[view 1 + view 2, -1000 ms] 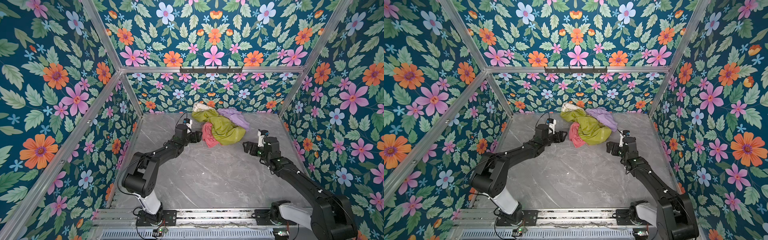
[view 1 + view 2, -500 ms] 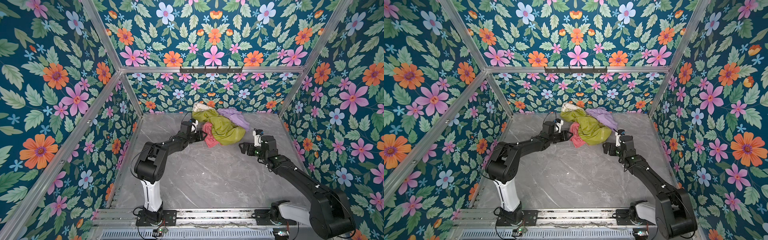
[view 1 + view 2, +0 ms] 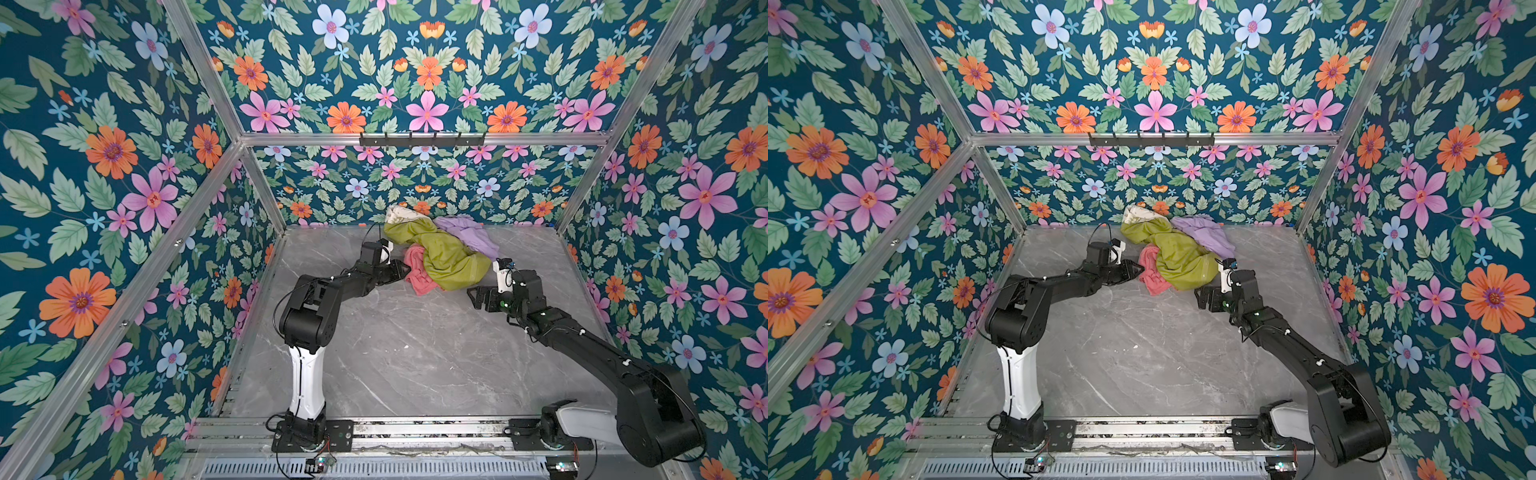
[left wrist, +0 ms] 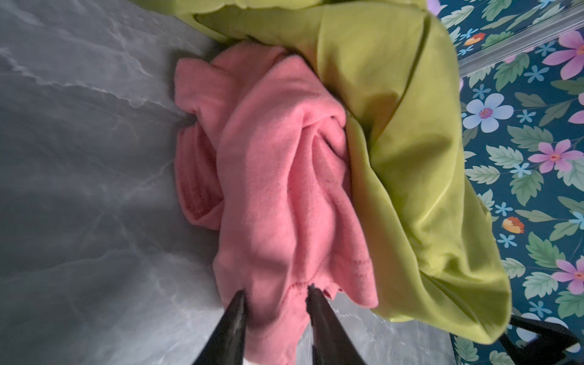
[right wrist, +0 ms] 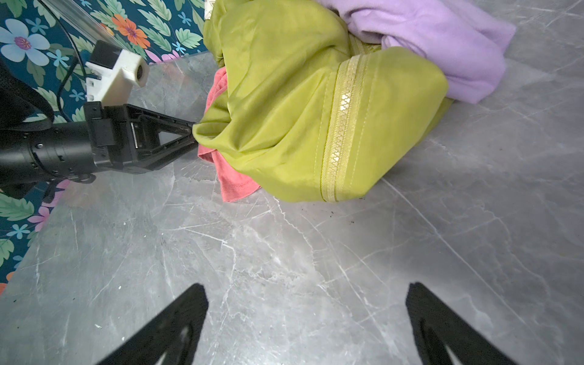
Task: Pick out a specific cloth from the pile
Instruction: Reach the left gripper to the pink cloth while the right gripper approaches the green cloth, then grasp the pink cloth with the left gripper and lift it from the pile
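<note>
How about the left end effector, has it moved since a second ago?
Yes. In a top view the left end effector has slid rightward toward the pile, which has stayed put; its tips now meet the salmon-pink cloth.

From my screen the pink cloth (image 4: 278,177) reads as a soft matt knit with a fuzzy nap and stitched hem. The green cloth (image 5: 278,94) is smooth with a faint sheen, its trim (image 5: 343,126) sequinned and glinting. The lilac cloth (image 5: 442,41) looks soft and matt. The table (image 5: 316,268) is polished grey marble-look, finely scratched; the frame (image 3: 291,139) is brushed metal.
</note>
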### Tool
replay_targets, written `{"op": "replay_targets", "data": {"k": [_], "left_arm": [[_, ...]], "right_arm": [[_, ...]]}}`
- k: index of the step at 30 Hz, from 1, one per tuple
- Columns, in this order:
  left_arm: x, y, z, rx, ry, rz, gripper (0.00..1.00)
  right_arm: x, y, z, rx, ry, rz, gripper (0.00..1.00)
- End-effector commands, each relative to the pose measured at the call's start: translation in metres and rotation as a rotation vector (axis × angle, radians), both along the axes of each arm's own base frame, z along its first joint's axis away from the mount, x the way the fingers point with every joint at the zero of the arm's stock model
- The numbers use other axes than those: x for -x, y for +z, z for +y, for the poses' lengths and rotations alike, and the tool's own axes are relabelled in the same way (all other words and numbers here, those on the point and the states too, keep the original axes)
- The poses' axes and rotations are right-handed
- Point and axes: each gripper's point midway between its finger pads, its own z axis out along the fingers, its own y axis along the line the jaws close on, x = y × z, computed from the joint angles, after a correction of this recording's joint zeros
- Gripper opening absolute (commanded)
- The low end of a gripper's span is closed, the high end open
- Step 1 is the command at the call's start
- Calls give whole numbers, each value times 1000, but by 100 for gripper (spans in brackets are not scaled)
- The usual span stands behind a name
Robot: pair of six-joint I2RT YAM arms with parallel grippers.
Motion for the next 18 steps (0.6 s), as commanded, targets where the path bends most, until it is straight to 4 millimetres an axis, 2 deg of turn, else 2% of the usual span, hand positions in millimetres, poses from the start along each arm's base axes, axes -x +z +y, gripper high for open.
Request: {"op": "replay_targets", "data": {"k": [1, 10, 18], "left_arm": [[-2, 3, -4, 23, -15, -9, 32], [0, -2, -7, 39, -30, 5, 13], [2, 11, -6, 49, -29, -18, 2]], "right_arm": [[-5, 7, 2, -6, -2, -31, 99], [-6, 6, 2, -4, -5, -31, 99], [-8, 6, 3, -7, -6, -30, 99]]}}
